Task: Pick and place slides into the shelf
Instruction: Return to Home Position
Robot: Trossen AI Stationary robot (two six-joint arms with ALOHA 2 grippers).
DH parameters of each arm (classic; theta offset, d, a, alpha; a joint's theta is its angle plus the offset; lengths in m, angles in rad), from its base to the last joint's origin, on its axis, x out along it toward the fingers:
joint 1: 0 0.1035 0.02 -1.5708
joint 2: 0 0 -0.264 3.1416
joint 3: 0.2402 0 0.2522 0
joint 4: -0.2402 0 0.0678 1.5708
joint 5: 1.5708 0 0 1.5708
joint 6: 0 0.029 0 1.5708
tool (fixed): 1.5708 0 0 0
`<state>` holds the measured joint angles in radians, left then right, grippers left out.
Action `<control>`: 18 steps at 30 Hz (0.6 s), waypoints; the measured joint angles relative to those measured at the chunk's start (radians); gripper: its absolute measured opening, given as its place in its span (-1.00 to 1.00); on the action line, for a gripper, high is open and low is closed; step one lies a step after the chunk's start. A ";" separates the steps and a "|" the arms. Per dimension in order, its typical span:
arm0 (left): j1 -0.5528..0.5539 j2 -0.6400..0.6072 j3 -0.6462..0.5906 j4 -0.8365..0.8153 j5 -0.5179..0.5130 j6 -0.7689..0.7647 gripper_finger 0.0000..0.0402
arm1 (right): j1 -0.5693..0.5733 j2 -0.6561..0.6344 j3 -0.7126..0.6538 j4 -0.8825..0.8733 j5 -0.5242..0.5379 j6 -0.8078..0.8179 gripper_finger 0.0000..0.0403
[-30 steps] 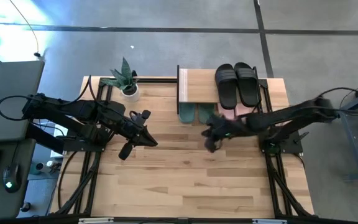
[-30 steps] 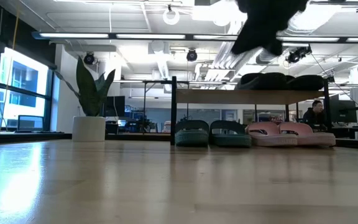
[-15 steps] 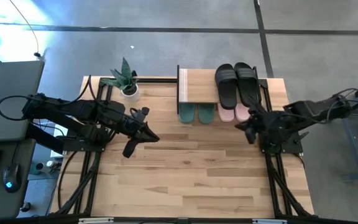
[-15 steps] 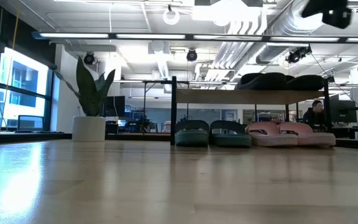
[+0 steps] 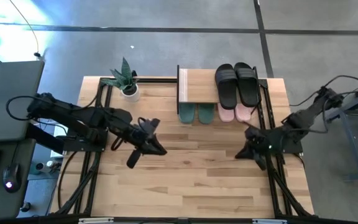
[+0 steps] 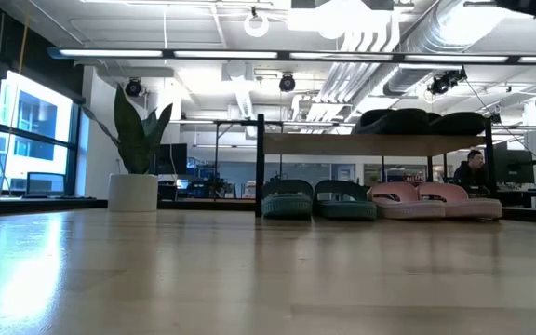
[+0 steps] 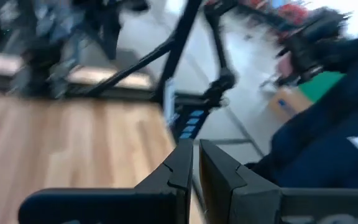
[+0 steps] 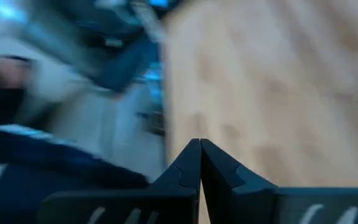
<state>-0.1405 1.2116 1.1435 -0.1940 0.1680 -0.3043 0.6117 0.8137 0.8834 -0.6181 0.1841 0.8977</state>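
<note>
Black slides [image 5: 237,84] lie on the right half of the shelf [image 5: 197,87] top board. The pink slides [image 6: 434,199] sit side by side under it, right of the teal-green pair [image 6: 319,199].

Right gripper [image 8: 199,144]: fingers pressed together, empty, in front of the shelf's right end and well clear of it.

Left gripper [image 7: 194,148]: fingers all but touching, empty, in front of and left of the shelf.

Judgement for homing: retract both arms high and directly away from the shelf with fingers closed, so no link brushes the slides protruding at its front.

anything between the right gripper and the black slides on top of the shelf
Nothing visible. The right gripper hangs over bare tabletop in front of the shelf; the black slides lie uncovered on its top board, pink slides underneath.
</note>
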 joint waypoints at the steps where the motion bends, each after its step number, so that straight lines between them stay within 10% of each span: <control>1: 0.001 0.012 0.000 0.038 0.021 0.005 -0.92 | 0.005 -0.004 -0.051 0.110 -0.024 -0.006 -1.00; 10: 0.048 0.038 0.000 0.157 0.085 0.022 -0.92 | -0.170 0.000 -0.442 1.039 -0.185 -0.080 -1.00; 18: 0.223 -0.029 0.000 0.350 0.262 0.038 -0.92 | -0.425 -0.011 -0.266 1.036 -0.403 -0.373 -1.00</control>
<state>0.0828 1.1828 1.1439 0.1563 0.4297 -0.2663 0.1863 0.8028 0.6179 0.4175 -0.2194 0.5250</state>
